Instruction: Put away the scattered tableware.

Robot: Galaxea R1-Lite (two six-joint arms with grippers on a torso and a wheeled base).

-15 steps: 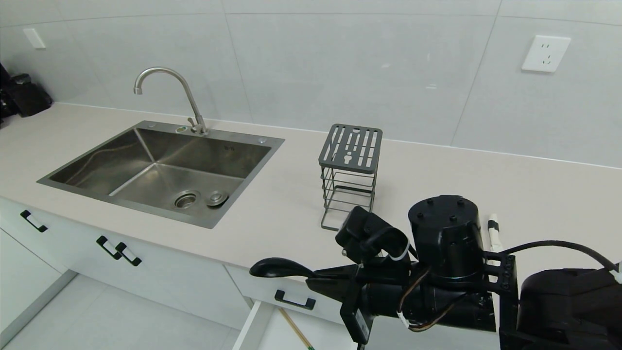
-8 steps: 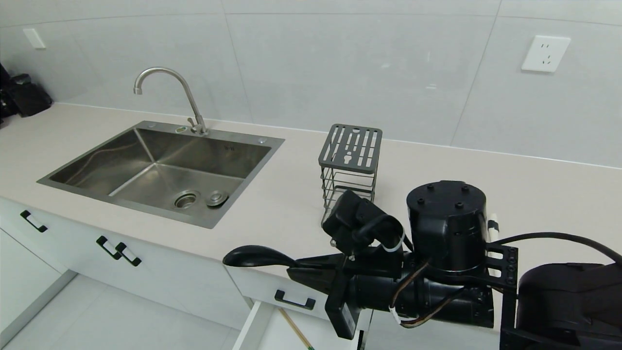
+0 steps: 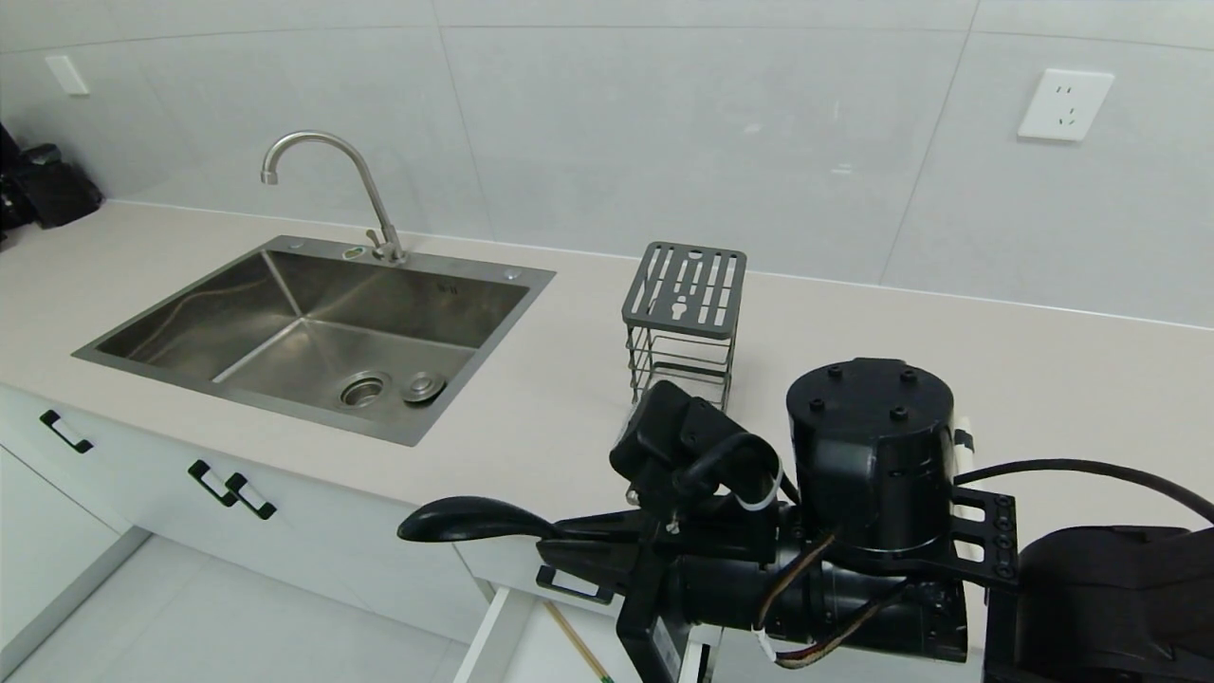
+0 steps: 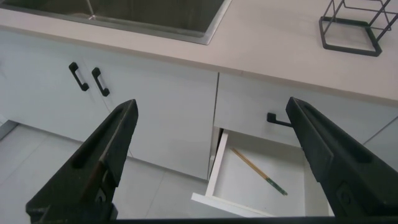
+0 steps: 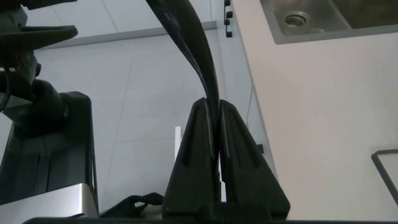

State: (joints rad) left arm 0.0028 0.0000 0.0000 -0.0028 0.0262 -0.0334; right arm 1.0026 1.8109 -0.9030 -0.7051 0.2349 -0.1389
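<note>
The right arm (image 3: 1091, 598) comes in from the lower right of the head view and lies roughly level, its forearm pointing toward the robot's left. A thick round wrist joint (image 3: 870, 427) stands upright on it. The right end effector (image 3: 593, 533) points left, its fingers (image 5: 202, 143) pressed together on the handle of a black spoon (image 3: 474, 519) whose bowl sticks out beyond the tips. The left end effector (image 4: 211, 109) has its two fingers (image 4: 106, 162) spread wide apart.

Right gripper (image 3: 590, 533), spoon (image 3: 467, 518) farther left
</note>
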